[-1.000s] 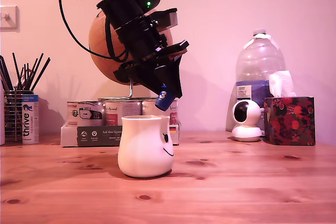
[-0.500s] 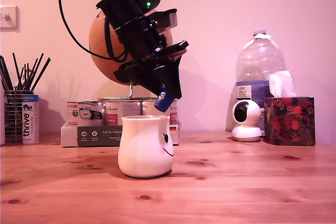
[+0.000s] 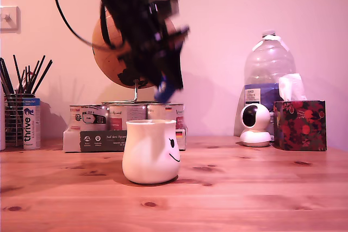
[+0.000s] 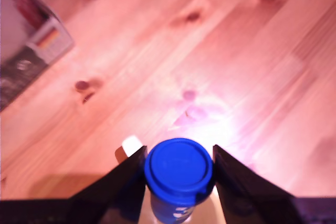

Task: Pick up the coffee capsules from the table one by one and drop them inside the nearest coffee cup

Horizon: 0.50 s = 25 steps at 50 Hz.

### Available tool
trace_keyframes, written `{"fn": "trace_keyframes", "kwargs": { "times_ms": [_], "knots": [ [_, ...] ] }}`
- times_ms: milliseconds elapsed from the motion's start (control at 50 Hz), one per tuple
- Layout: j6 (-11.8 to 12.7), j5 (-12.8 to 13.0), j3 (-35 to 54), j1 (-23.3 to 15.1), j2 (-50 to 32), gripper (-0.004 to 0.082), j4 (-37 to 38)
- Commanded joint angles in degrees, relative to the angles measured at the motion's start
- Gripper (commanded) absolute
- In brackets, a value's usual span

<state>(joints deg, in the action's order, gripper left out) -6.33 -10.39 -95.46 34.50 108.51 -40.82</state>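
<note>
A dark-blue coffee capsule (image 3: 165, 92) hangs in the air, held between the black fingers of my gripper (image 3: 166, 89), above and slightly right of the white coffee cup (image 3: 150, 151) in the exterior view. The arm is blurred with motion there. The wrist view looks down on the capsule's (image 4: 178, 169) round blue end, with the two dark fingers (image 4: 126, 174) pressed against its sides and the pine table (image 4: 210, 66) below. The cup stands upright on the table (image 3: 244, 188), its winking face turned to the exterior view's right. Part of the cup shows at the bottom of the wrist view.
Behind the cup stand cans in a cardboard tray and a wooden globe on a stand (image 3: 117, 44). At the exterior view's left stand a pencil holder (image 3: 16, 118) and a tube (image 3: 31, 123). At its right are a white round camera (image 3: 255, 124), a water bottle (image 3: 269, 74) and a tissue box (image 3: 300, 124).
The arm has swung up and toward the exterior view's left, carrying the capsule higher above the cup. The cup has not moved.
</note>
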Motion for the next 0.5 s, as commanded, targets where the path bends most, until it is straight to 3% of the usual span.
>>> {"fn": "trace_keyframes", "kwargs": {
  "times_ms": [0,480],
  "knots": [
    [0.39,-0.13,0.61,0.07,-0.66,0.0215,-0.39],
    [0.50,-0.09,0.63,0.37,-2.21,0.0219,-6.36]
  ]
}}
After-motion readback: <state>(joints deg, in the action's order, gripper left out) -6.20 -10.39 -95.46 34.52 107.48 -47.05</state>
